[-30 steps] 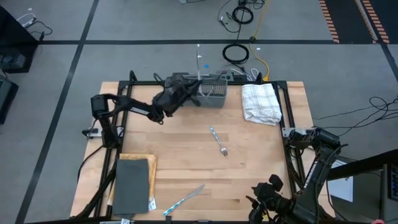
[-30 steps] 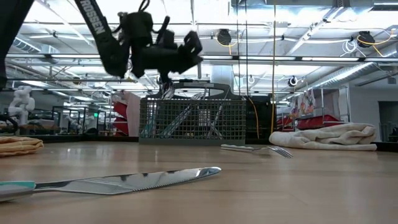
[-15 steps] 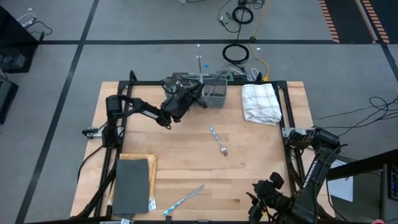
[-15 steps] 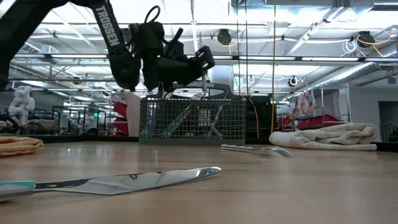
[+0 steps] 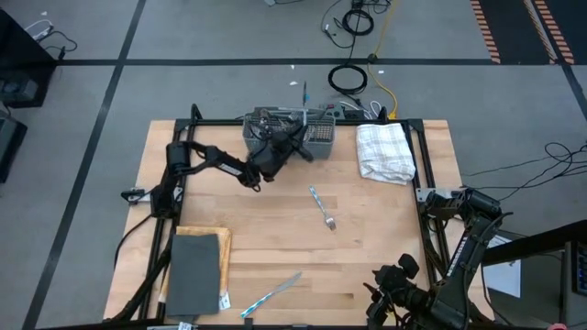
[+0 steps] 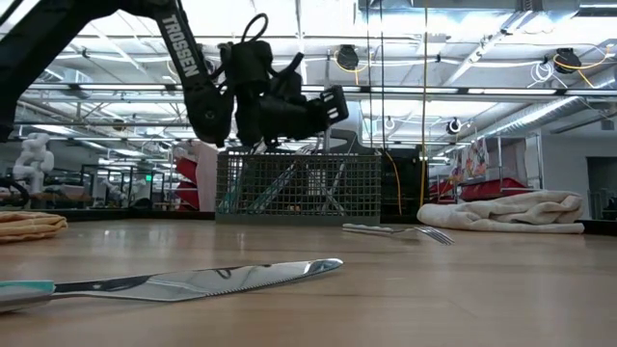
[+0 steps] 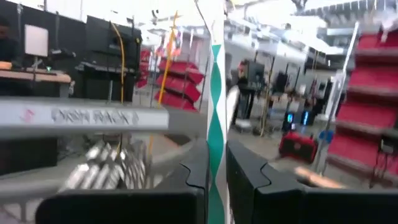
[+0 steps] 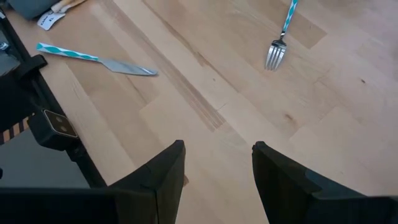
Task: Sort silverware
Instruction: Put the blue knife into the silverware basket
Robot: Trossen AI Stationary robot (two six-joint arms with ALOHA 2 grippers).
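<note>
Left end effector closed on a patterned utensil handle, held upright over the mesh basket at bench 12 o'clock. Right end effector open, parked at 5 o'clock. Fork lies centre; knife at 6 o'clock.

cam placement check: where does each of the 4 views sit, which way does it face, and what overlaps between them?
High: overhead, straight down on the table; both arms show, left gripper over the mesh basket, right arm parked at the near right corner.
Low: table height, level toward the room; left arm above the basket.
Left wrist: on the left arm, looking past the left gripper shut on a teal-handled utensil, basket below.
Right wrist: looking down past the open right gripper.
Shared: knife and fork appear in high, low and right wrist.
</note>
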